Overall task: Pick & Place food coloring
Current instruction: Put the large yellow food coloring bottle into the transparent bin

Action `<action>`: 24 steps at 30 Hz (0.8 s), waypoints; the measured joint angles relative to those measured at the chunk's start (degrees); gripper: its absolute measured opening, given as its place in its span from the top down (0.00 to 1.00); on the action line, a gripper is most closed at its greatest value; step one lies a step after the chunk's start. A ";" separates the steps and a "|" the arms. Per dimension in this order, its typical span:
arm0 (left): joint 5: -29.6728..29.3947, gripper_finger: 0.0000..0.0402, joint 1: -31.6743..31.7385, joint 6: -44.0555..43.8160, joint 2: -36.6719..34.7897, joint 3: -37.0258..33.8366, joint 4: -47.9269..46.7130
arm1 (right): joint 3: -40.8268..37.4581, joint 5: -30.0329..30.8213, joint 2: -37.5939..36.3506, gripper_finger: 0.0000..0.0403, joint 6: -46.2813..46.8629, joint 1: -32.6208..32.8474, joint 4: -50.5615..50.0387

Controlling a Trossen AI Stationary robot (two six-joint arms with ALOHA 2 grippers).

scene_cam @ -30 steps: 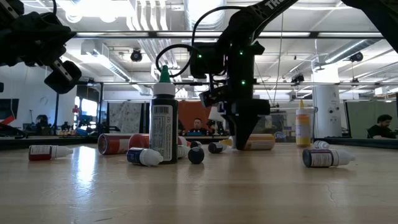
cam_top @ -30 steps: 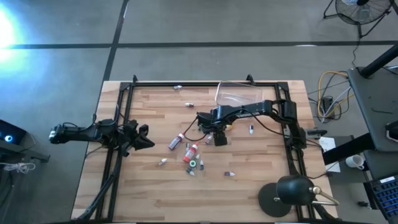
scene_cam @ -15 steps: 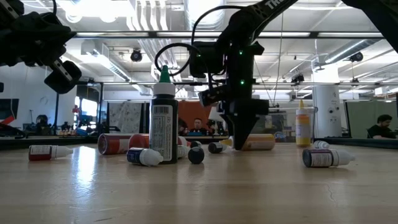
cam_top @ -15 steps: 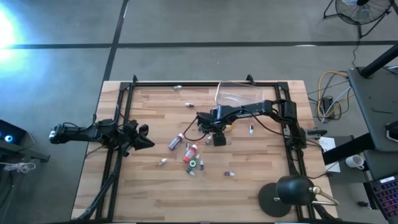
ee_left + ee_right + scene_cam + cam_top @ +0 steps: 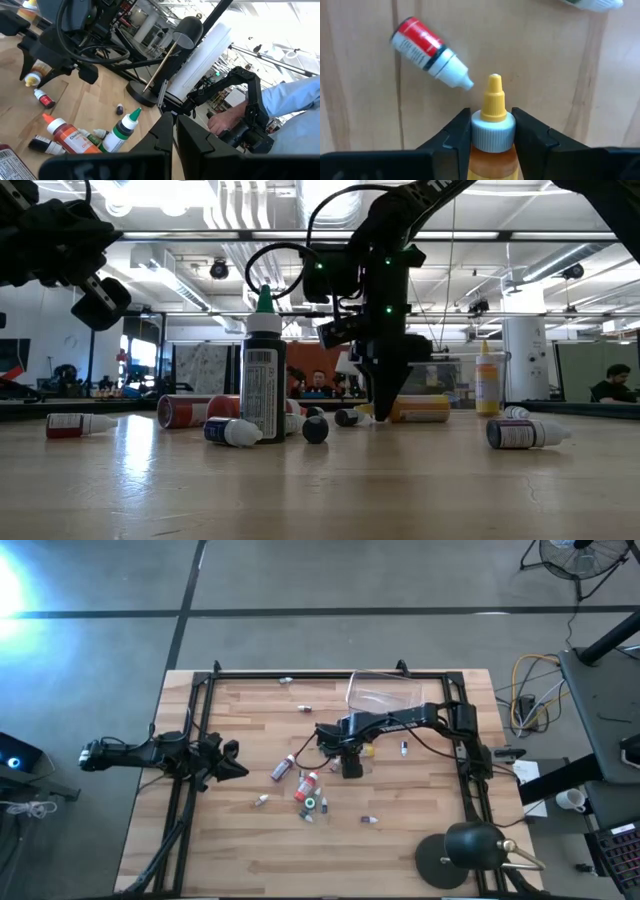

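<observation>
Several small food coloring bottles lie scattered at the table's middle (image 5: 305,785). One orange-yellow bottle (image 5: 492,150) with a white cap and yellow tip lies on its side on the wood, also seen in the low view (image 5: 412,410). My right gripper (image 5: 350,762) points down over it and is shut on it. A red-labelled bottle (image 5: 427,52) lies just past its tip. My left gripper (image 5: 235,762) hovers shut at the table's left edge, holding nothing. My right gripper pinches the orange-yellow bottle's white cap collar (image 5: 492,131) between its two fingers (image 5: 456,136), one on each side. The fingers come from above, pointing down, and lie across the bottle. The bottle lies on its side on the table, its yellow tip pointing away from the wrist.
A tall green-capped bottle (image 5: 263,370) stands upright nearer the front edge, with several small bottles lying around it. A clear plastic box (image 5: 380,695) sits at the far side. A black lamp (image 5: 465,850) stands at the near right corner. A black frame (image 5: 300,675) rims the table.
My right gripper has stayed in place over the orange-yellow bottle and has shut; its fingers, apart a moment ago, now stand close together around the bottle's cap. The bottle still lies on the table.
</observation>
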 joint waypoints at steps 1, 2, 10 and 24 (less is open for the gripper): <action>0.01 1.00 0.00 0.00 0.00 0.00 -0.01 | 0.00 0.45 -0.22 0.74 1.67 0.00 0.06; -0.01 1.00 0.00 0.00 0.00 0.00 0.00 | 0.00 0.64 -0.62 0.74 3.51 -0.02 0.41; -0.01 1.00 0.00 0.00 0.00 0.00 -0.01 | -0.83 2.42 -10.47 0.73 24.97 -0.44 16.78; 0.00 1.00 0.00 0.00 0.00 0.00 -0.01 | -7.89 14.28 -14.29 0.71 35.91 0.46 34.26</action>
